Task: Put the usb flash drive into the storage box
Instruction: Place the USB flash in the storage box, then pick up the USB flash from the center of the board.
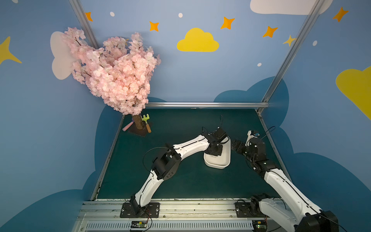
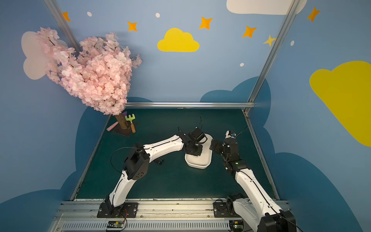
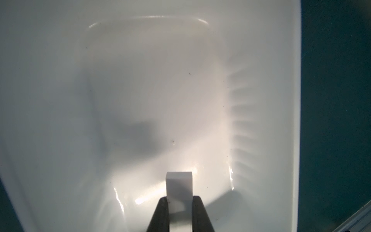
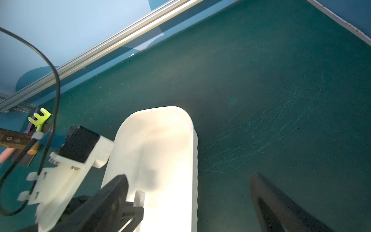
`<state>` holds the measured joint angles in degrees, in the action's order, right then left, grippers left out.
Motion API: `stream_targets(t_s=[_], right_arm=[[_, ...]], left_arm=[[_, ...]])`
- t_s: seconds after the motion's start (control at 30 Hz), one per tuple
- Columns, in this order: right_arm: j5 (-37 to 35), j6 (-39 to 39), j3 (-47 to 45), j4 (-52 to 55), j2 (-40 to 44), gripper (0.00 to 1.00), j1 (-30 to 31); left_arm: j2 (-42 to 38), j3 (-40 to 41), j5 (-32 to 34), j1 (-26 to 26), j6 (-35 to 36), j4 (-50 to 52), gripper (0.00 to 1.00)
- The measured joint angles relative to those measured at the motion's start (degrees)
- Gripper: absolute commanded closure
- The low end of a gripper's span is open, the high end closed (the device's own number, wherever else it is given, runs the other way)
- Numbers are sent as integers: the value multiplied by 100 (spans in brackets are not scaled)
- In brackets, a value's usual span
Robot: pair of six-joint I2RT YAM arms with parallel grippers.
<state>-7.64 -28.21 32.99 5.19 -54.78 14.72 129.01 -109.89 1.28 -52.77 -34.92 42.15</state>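
Observation:
The storage box (image 1: 217,163) (image 2: 200,160) is a shallow white tub on the green mat, right of centre. My left gripper (image 1: 215,152) (image 2: 193,151) hangs over the near part of the tub, pointing down into it. In the left wrist view the left gripper (image 3: 179,197) is shut on a small white stick, the usb flash drive (image 3: 179,184), just above the tub floor (image 3: 140,80). The right wrist view shows the same stick (image 4: 140,197) inside the tub (image 4: 160,140). My right gripper (image 1: 233,145) (image 2: 213,144) (image 4: 188,180) stands open at the tub's right rim, holding nothing.
A pink blossom tree (image 1: 112,72) stands at the back left, with a green toy rake (image 1: 146,120) and a pink stick (image 1: 127,126) at its foot. Aluminium rails (image 1: 206,104) and blue walls close the mat in at the back and sides.

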Motion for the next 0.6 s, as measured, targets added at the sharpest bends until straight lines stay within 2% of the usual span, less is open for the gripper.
stream_targets(t_s=[0.17, 0.37, 0.47, 0.6], right_arm=[[-28, -2, 251, 310, -153, 2, 0], [245, 203, 367, 411, -170, 4, 2], [520, 332, 507, 555, -170, 10, 33], [1054, 494, 975, 730, -197, 15, 219]], left_arm=[[0, -101, 0, 0, 85, 46, 55], [-173, -33, 46, -2, 168, 120, 54], [-907, 612, 293, 2, 240, 133, 52], [-2859, 2170, 619, 205, 299, 68, 49]])
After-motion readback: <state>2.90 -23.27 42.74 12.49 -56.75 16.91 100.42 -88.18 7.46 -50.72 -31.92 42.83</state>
